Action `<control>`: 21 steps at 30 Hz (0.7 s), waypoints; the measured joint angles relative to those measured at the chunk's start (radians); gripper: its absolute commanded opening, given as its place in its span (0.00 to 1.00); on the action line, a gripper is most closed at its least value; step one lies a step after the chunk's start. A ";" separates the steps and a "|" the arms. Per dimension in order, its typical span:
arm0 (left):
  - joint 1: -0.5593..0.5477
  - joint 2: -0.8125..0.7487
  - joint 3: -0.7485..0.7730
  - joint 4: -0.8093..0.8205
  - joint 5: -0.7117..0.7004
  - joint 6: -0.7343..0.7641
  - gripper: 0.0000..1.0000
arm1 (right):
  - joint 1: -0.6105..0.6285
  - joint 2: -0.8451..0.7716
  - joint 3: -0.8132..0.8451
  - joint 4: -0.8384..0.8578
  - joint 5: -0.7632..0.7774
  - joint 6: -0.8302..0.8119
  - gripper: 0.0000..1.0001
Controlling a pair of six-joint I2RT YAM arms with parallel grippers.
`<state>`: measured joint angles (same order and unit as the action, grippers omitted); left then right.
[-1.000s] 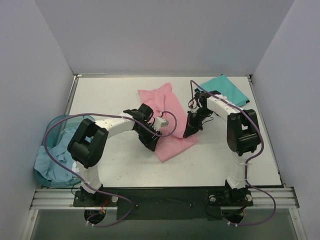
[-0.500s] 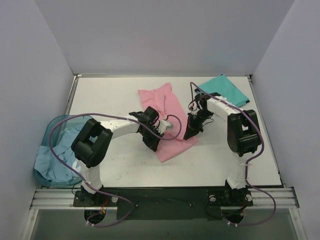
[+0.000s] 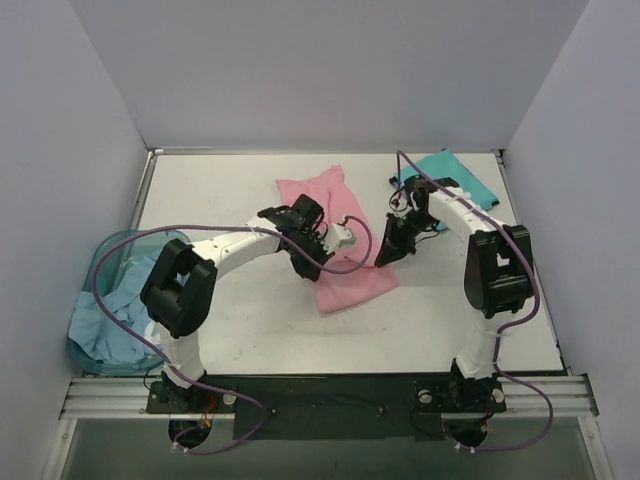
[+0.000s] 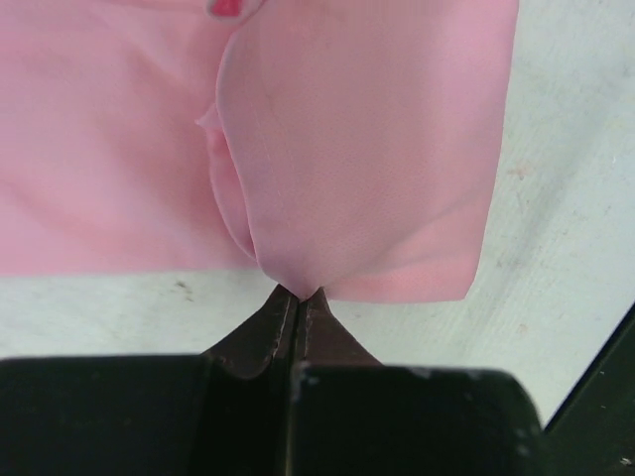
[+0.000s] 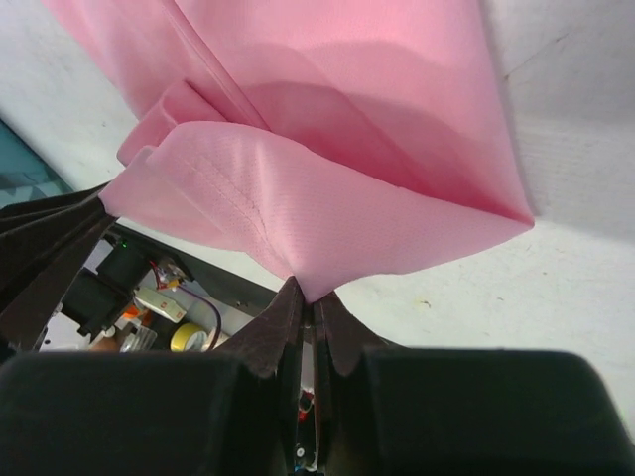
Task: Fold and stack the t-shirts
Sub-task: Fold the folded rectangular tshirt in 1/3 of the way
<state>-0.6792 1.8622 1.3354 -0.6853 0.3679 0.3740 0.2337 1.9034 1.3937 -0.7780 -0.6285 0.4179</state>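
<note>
Three t-shirts (image 3: 335, 205) (image 3: 462, 178) (image 3: 100, 322), one basket (image 3: 112, 244), two claws (image 3: 309, 271) (image 3: 385, 259)

White table (image 3: 200, 190), faintly speckled, spreads under the left pincer (image 3: 306, 274) and right pincer (image 3: 386, 258). Plain lilac-grey walls (image 3: 330, 70) stand beyond and either side of them. Soft, even light.

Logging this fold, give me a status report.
Left gripper and right gripper shut on pink t-shirt edge. Teal t-shirt far right. Nothing blocking the fold.
</note>
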 measured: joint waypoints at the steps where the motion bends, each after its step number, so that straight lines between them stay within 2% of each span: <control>1: 0.001 -0.001 0.022 0.001 -0.003 0.017 0.00 | -0.005 0.000 0.011 0.004 0.005 0.000 0.00; 9: 0.066 0.014 0.113 0.008 -0.046 0.109 0.00 | -0.012 0.045 0.160 0.030 0.015 0.023 0.00; 21: 0.103 0.079 0.132 0.056 -0.132 0.179 0.00 | -0.013 0.253 0.336 0.072 0.000 0.049 0.00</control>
<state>-0.5758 1.9415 1.4677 -0.6296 0.2363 0.5533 0.2211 2.1559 1.7294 -0.7055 -0.6281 0.4667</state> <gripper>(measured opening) 0.027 0.009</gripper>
